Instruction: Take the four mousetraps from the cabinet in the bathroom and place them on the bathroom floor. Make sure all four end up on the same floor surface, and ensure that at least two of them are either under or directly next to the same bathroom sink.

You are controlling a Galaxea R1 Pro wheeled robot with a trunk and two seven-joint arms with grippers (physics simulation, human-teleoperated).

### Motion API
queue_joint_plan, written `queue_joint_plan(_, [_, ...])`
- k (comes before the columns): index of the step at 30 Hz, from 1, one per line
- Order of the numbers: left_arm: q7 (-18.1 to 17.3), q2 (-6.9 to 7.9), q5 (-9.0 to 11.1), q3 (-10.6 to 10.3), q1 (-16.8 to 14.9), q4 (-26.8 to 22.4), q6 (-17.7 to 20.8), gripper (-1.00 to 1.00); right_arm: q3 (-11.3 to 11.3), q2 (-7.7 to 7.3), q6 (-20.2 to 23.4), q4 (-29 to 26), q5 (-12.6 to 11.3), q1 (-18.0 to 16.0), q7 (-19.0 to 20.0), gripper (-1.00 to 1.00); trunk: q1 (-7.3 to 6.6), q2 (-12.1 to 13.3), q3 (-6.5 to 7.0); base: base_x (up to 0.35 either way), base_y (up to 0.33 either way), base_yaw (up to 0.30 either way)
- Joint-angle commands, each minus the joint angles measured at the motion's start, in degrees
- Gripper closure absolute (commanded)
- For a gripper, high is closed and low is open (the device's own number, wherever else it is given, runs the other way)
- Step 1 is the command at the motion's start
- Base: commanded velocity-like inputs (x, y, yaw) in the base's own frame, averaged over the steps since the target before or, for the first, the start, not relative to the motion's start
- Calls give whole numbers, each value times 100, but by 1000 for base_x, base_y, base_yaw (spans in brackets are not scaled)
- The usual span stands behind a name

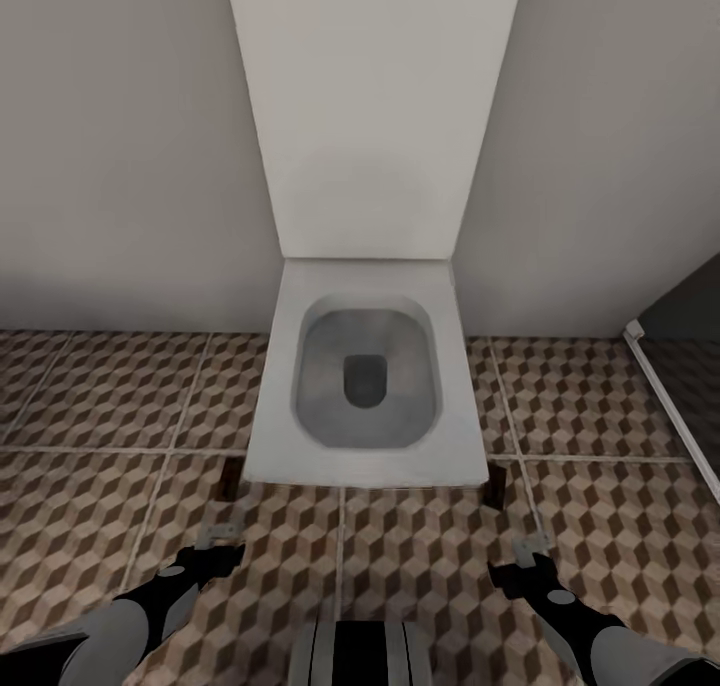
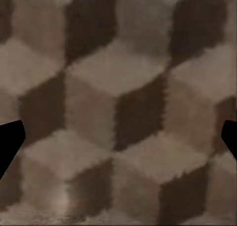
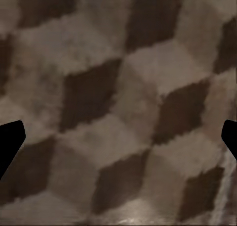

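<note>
Here we face a white toilet (image 1: 365, 386) against the wall, standing on the cube-patterned floor (image 1: 90, 406), and both our grippers, left (image 1: 215, 538) and right (image 1: 530, 546), hang low over the tiles with jaws wide and empty

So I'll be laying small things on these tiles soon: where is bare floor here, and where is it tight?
Bare tiled floor lies left of the toilet up to the wall, and in front of the bowl between the left gripper and right gripper. Right of the toilet it is tighter, hemmed by a white-edged dark panel.
</note>
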Motion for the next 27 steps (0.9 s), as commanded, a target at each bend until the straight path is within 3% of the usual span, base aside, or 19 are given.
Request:
queue_joint_plan(1, [-16,4,-59,50,-2,6,-17,-100,49,-1,-24,2,-55,-2,1,-100,-4,-1,-3,-324,0,0])
queue_joint_plan(27, [-25,7,-59,50,0,9,-1,-100,49,-1,-57,2,-47,-2,1,-100,-4,-1,-3,-341,0,0])
